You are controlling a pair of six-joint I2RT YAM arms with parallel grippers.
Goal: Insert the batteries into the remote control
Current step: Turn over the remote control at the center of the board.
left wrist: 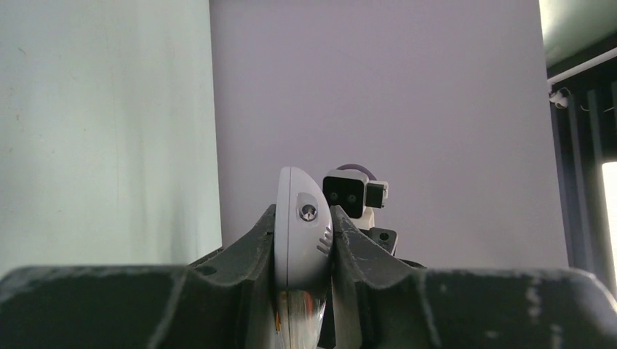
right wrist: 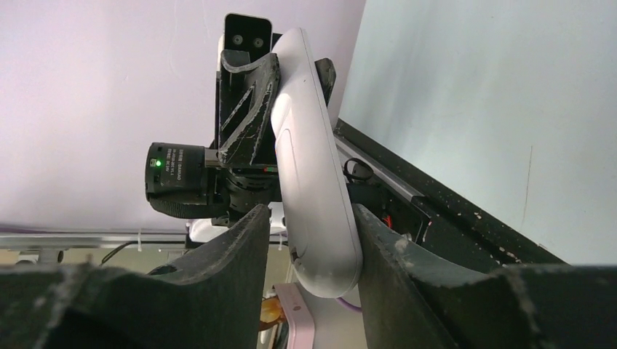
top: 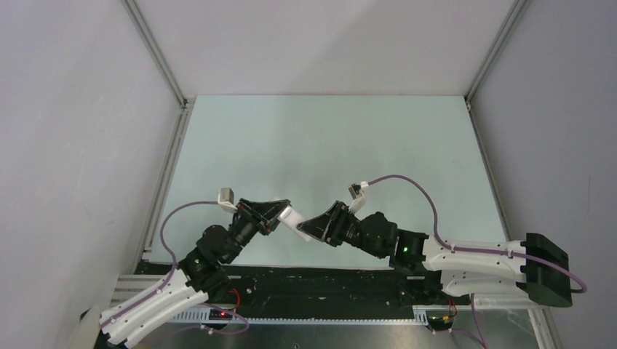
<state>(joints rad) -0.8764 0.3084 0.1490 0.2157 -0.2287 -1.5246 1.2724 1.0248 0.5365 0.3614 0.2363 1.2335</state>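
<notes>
White, smooth plastic with rounded ends, the slim remote control [top: 292,216] hangs above the pale green table [top: 327,145] near its near edge, bridging both arms. The scuffed black left gripper [left wrist: 302,227] is clamped tight on one end. The right gripper [right wrist: 309,225] straddles the other; whether it squeezes, I cannot tell.

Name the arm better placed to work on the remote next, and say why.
Right, probably. The left gripper is clamped shut on the remote control, so it serves as the holder. The right gripper straddles the remote's free end, ready to work there, though I cannot tell whether it grips.
</notes>
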